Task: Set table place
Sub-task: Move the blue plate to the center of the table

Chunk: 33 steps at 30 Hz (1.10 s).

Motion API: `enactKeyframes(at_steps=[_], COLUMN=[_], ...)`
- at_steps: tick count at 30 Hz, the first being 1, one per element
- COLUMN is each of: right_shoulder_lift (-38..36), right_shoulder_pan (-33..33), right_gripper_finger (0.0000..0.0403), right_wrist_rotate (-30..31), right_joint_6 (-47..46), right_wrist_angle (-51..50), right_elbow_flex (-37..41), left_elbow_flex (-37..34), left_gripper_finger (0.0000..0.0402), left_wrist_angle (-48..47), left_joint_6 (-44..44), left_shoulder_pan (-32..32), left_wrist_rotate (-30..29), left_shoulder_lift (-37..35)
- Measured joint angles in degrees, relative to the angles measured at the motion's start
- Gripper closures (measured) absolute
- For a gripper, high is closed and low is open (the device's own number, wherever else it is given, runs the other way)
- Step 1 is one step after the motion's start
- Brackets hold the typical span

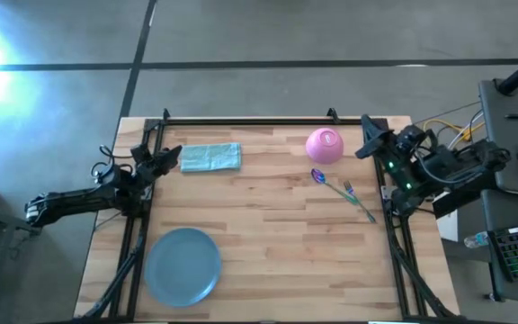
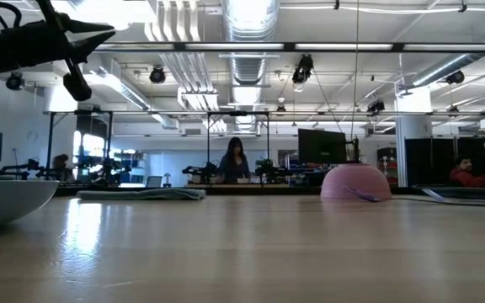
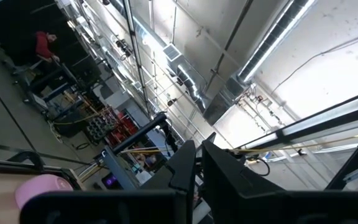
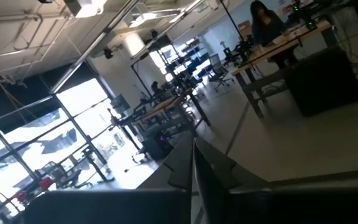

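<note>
The round blue plate (image 1: pixel 183 264) lies flat near the table's near-left corner and also shows in the low view (image 2: pixel 7 202). The pink bowl (image 1: pixel 325 145) stands upside down on its rim at the far right; it shows in the low view (image 2: pixel 356 182) and in the left wrist view (image 3: pixel 42 190). The purple-headed spoon (image 1: pixel 318 176) and the pale green fork (image 1: pixel 358 200) lie side by side on the wood, nearer than the bowl. My left gripper (image 1: pixel 171 155) is shut and empty, raised over the table's left rail. My right gripper (image 1: pixel 367 142) is shut and empty, raised beside the bowl at the right rail.
A folded teal cloth (image 1: pixel 210 157) lies at the far left, right beside my left gripper. The black rail frame (image 1: pixel 241 121) runs along the table's edges. Bare wood (image 1: pixel 268 234) spans the middle and near right. People sit at benches in the room behind.
</note>
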State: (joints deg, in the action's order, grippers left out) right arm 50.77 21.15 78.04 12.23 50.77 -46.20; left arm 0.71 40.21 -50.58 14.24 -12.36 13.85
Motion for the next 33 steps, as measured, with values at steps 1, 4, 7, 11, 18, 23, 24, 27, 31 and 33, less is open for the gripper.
enactKeyframes(at_steps=[1, 4, 7, 11, 18, 23, 24, 27, 31, 33], right_shoulder_lift=[-0.3, -1.6, -3.4, -6.9, -14.1, -15.8, -15.4, -14.1, -13.5, -14.4], right_shoulder_pan=[0.0, 0.0, 0.0, 0.0, 1.4, 1.6, 1.6, 1.6, 1.6, 1.4], right_gripper_finger=[0.0387, 0.0371, 0.0351, 0.0318, 0.0274, 0.0278, 0.0282, 0.0294, 0.0305, 0.0306], right_wrist_rotate=[-0.2, -0.2, -0.1, 1.8, 6.5, 9.1, 10.0, 9.3, 0.4, -1.5], right_joint_6=[0.2, 1.7, 3.1, 3.3, -1.2, -9.7, -12.2, -18.4, -27.0, -32.3], right_wrist_angle=[0.0, 0.0, -1.2, -4.2, -13.8, -24.6, -26.5, -31.7, -37.7, -41.2], right_elbow_flex=[0.0, 0.1, 0.3, 0.4, 1.2, 2.2, 2.3, 2.8, 3.2, 3.2], left_elbow_flex=[0.0, 0.0, 0.0, 0.0, 0.0, 0.0, 0.0, 0.0, 0.0, 0.0], left_gripper_finger=[0.0387, 0.0387, 0.0387, 0.0385, 0.0377, 0.0377, 0.0377, 0.0377, 0.0377, 0.0377], left_wrist_angle=[0.0, 0.0, -0.2, -0.2, -0.2, -0.1, -0.1, 0.0, 0.2, 0.1], left_joint_6=[0.0, 0.0, 0.0, 0.0, -0.2, -0.3, -0.3, -0.5, -1.7, -1.7], left_shoulder_pan=[0.0, 0.0, 0.0, 0.0, 0.0, 0.0, 0.0, 0.0, 0.0, 0.0], left_wrist_rotate=[0.0, 0.0, -0.1, -0.1, -0.3, -0.1, 0.1, 1.4, 1.8, 1.8], left_shoulder_lift=[0.0, 0.0, 0.7, 2.6, 7.6, 10.0, 10.3, 10.6, 10.7, 10.7])
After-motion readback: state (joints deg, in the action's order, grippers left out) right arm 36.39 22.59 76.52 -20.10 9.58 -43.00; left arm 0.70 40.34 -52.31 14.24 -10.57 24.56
